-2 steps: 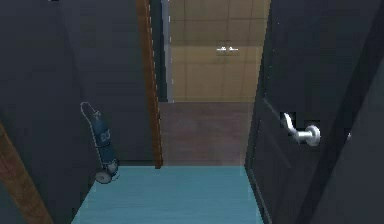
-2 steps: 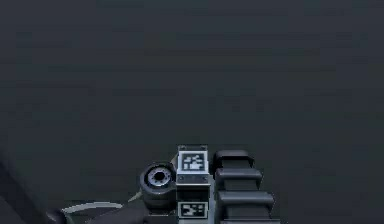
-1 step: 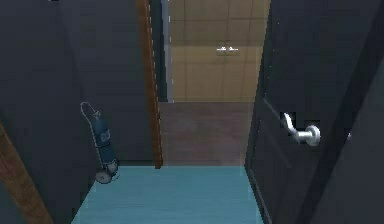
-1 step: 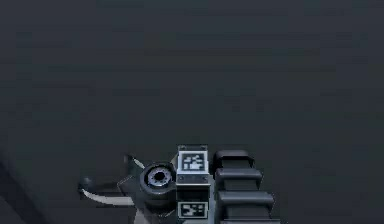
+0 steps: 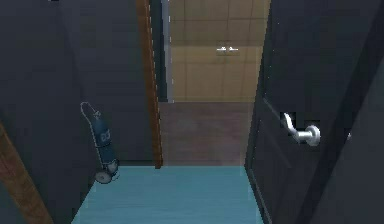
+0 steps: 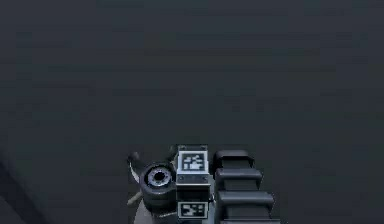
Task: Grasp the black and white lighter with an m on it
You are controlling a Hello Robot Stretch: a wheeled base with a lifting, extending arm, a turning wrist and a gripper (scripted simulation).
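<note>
Forward view: I face a doorway. A dark door (image 5: pixel 300 90) stands on the right, with a silver lever handle (image 5: pixel 303 131). A wooden door frame (image 5: pixel 155 80) runs up the left of the opening. A pale blue floor (image 5: pixel 170 195) lies nearest me, and a brown floor (image 5: pixel 205 130) lies past the threshold. Beyond it rises a tan double door (image 5: pixel 215 70) bearing two small handles. At the blue floor's left edge, what looks like a slim dark-blue gas cylinder on a wheeled trolley (image 5: pixel 100 150) leans against the dark wall (image 5: pixel 60 80).

Arm side view: the arm (image 6: pixel 240 190) rises from the bottom edge, with two white marker squares (image 6: pixel 192 163) at its far end. The jaws sit just left of these squares. Only bare dark wall lies behind them, so they hold nothing. I cannot tell how wide they stand.

I cannot tell where the lighter is.
</note>
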